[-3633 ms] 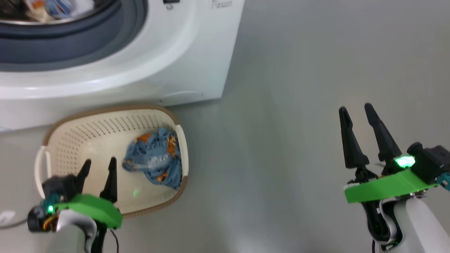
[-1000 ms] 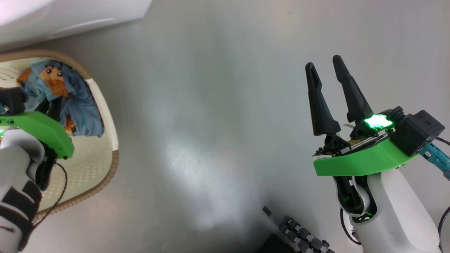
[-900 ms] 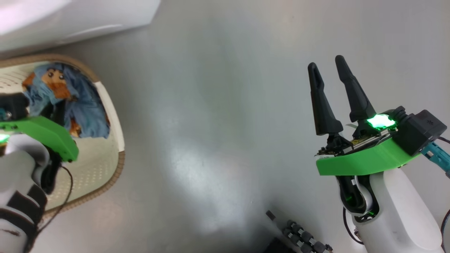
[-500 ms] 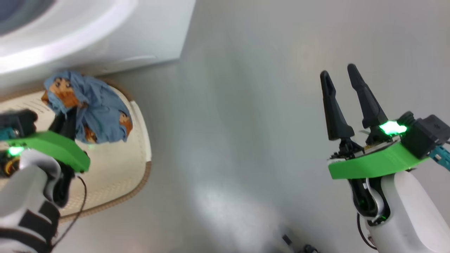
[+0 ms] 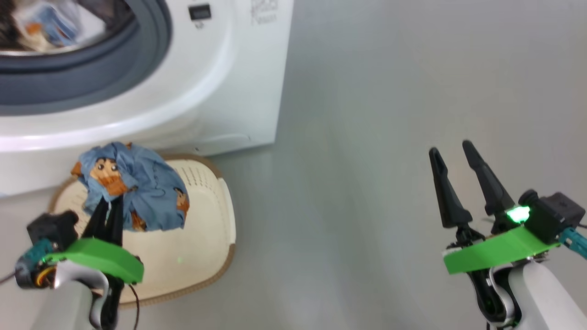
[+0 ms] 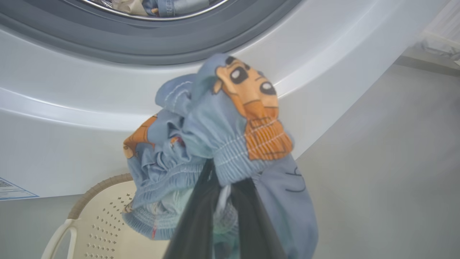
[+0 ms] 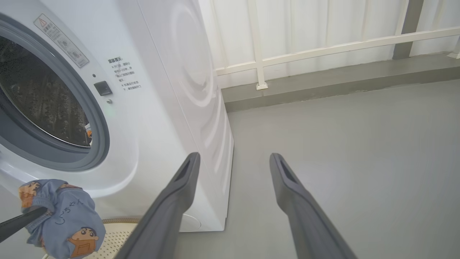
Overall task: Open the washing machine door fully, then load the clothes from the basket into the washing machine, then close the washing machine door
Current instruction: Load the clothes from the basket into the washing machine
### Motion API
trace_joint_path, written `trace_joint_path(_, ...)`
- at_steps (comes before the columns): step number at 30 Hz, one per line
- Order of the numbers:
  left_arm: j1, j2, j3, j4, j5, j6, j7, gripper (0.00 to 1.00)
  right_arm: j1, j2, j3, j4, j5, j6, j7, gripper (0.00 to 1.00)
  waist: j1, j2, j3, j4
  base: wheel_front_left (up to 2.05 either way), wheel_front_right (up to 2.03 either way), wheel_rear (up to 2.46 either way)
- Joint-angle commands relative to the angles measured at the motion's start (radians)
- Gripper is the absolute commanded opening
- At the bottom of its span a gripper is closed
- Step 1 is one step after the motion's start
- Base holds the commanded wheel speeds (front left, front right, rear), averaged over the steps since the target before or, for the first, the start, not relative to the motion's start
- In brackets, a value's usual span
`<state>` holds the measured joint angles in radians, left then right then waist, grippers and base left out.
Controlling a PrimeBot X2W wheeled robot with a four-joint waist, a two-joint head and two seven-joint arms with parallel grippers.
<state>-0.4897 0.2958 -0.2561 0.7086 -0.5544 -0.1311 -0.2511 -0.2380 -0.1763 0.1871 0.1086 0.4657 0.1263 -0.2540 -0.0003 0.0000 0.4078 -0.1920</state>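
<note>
Floor: plain grey floor [image 5: 367,137], smooth and bare, running back to a white railing [image 7: 323,46] in the right wrist view.
Washer: white front-loading washing machine [image 5: 220,91]; its grey-blue rubber gasket [image 5: 91,78] is exposed and the mouth is unobstructed.
Basket: cream perforated plastic basket with a brown woven-look rim [image 5: 229,247], on the floor just beside the washer's base.
Thing in hand: crumpled light-blue garment with orange cartoon prints [image 5: 137,188], raised above the basket and below the drum mouth.
Left arm: the left gripper [image 6: 224,187] has its fingers nearly together, pinched on the garment's gathered elastic band.
Right arm: the right gripper [image 5: 451,147] is spread wide and holds nothing, over bare floor well apart from the washer.
Handling: probably light, soft and limp, so it should drape and swing; loose folds could snag on the gasket lip.
Best hold: the ribbed band looks the firmest spot, since thin cloth may slip out.
Hard to tell: the fingertips are buried in fabric; the steel drum [image 7: 43,93] is cut off by the frame, with its contents blurred; the basket floor under the bundle is covered.
</note>
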Motion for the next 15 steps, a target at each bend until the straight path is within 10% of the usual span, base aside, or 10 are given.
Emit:
trace_joint_path(1, 0.020, 0.023, 0.047, -0.035, 0.019, 0.003, -0.011, 0.00, 0.025, -0.017, 0.012, -0.018, 0.002, 0.004, -0.008, 1.00, 0.0003, 0.0000, -0.109, 0.052, 0.00, 0.00, 0.00)
trace_joint_path(15, 0.264, -0.093, 0.256, -0.312, 0.235, 0.001, -0.011, 0.00, 0.134, -0.040, -0.018, -0.017, 0.009, 0.004, -0.008, 1.00, 0.0003, 0.0000, -0.241, 0.090, 0.00, 0.00, 0.00)
